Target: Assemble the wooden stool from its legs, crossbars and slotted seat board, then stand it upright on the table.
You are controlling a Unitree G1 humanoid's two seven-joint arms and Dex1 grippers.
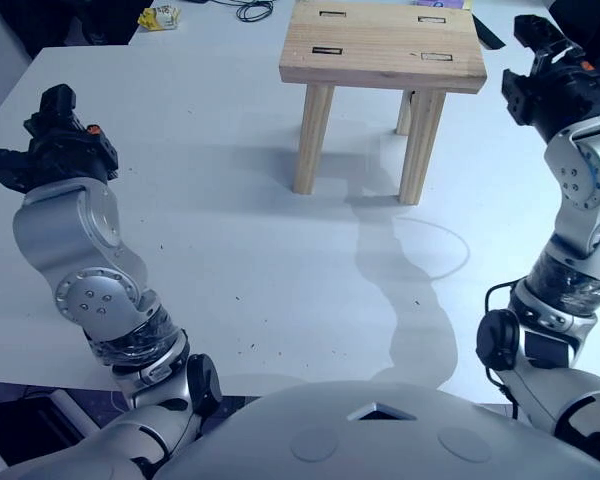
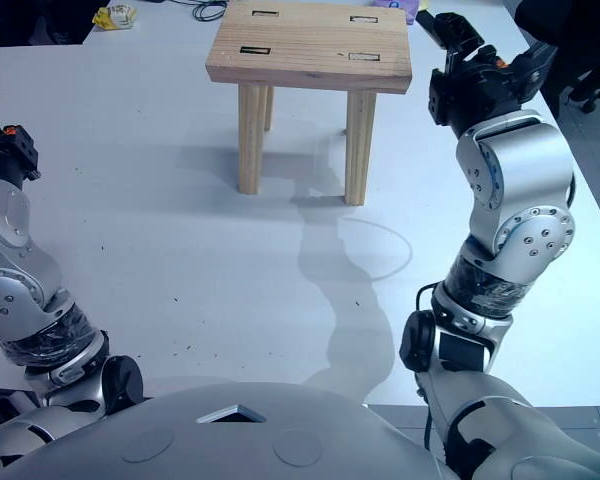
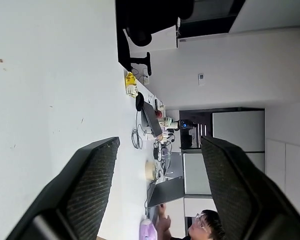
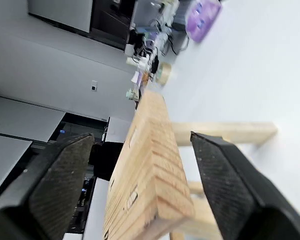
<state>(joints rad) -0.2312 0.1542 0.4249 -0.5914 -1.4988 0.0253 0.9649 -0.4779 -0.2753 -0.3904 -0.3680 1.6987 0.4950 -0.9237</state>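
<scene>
The wooden stool (image 1: 380,45) stands upright at the far middle of the white table (image 1: 230,240), its slotted seat board on top and its legs (image 1: 313,135) under it. My right gripper (image 1: 525,65) hangs open just to the right of the seat board. In the right wrist view the board's end (image 4: 150,165) lies between the spread fingers (image 4: 60,185), with no contact. My left gripper (image 1: 25,130) is held up over the table's left side, well away from the stool. Its fingers (image 3: 92,185) are open with nothing between them.
A thin looped shadow of an arm cable falls on the table in front of the stool's right legs. A yellow item (image 1: 160,15) and a black cable (image 1: 255,10) sit at the far edge, and a purple object (image 4: 202,12) lies behind the stool.
</scene>
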